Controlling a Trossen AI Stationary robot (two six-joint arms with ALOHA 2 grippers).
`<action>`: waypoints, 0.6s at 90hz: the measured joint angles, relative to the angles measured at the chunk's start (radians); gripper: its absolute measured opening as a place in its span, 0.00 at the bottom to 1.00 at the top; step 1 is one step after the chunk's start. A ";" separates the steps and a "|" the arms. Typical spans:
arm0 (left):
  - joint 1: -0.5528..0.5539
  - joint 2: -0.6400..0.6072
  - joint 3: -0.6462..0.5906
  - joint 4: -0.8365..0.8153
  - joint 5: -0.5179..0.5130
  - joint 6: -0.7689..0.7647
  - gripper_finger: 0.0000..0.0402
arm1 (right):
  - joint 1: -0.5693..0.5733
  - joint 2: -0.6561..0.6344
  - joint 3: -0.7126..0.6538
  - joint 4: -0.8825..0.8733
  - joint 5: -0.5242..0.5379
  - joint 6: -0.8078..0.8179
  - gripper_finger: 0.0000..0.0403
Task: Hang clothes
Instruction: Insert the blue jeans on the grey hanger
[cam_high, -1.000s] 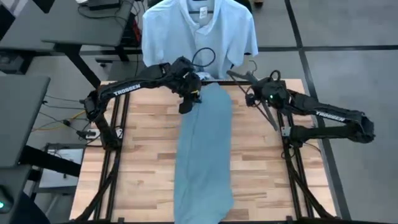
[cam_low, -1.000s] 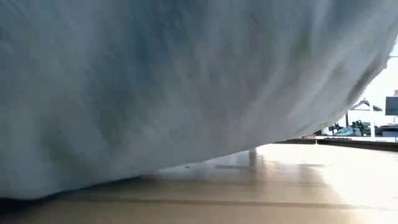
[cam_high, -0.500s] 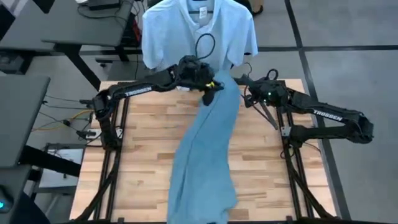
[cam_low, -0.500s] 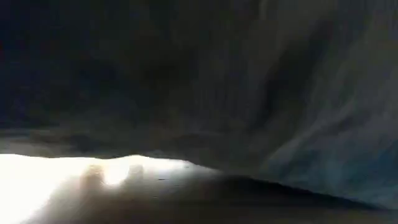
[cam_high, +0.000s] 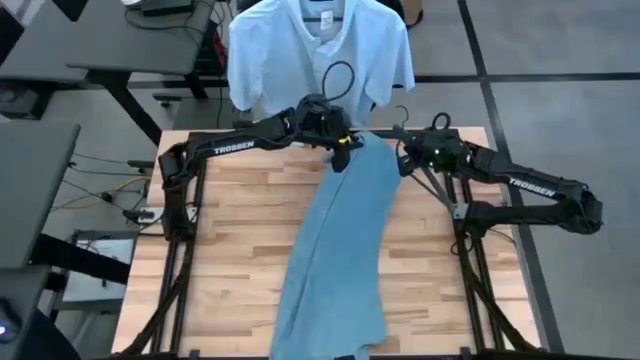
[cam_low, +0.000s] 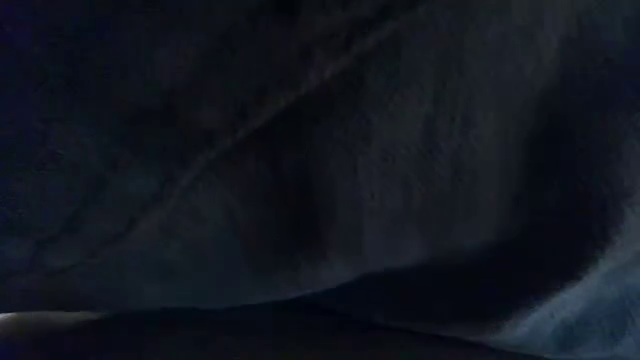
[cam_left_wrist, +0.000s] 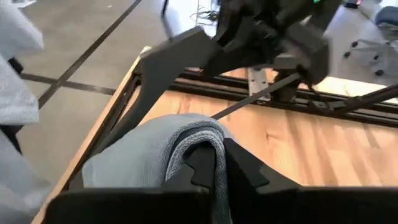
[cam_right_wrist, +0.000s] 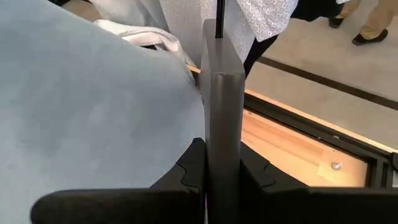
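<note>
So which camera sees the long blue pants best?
The high view: the whole jeans lie along the table, top end in the left pincer. The low view is smothered in dark cloth; wrist views show only part of the cloth.

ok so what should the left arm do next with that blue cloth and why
Probably carry it a little further toward the hanger that the right gripper is shut on. The left gripper pinches the top edge of the blue garment near the table's far edge, beside the hanger but apparently not yet over it. Most of the cloth lies along the table.
</note>
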 joint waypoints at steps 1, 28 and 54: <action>0.000 0.000 0.004 -0.002 0.004 0.000 0.01 | -0.005 0.000 0.000 0.000 0.000 -0.001 0.07; -0.001 -0.001 0.118 0.035 0.065 0.024 0.00 | -0.127 -0.003 0.001 0.188 -0.148 -0.033 0.07; -0.005 -0.001 0.251 0.036 0.094 0.063 0.00 | -0.125 -0.010 0.001 0.318 -0.260 0.057 0.07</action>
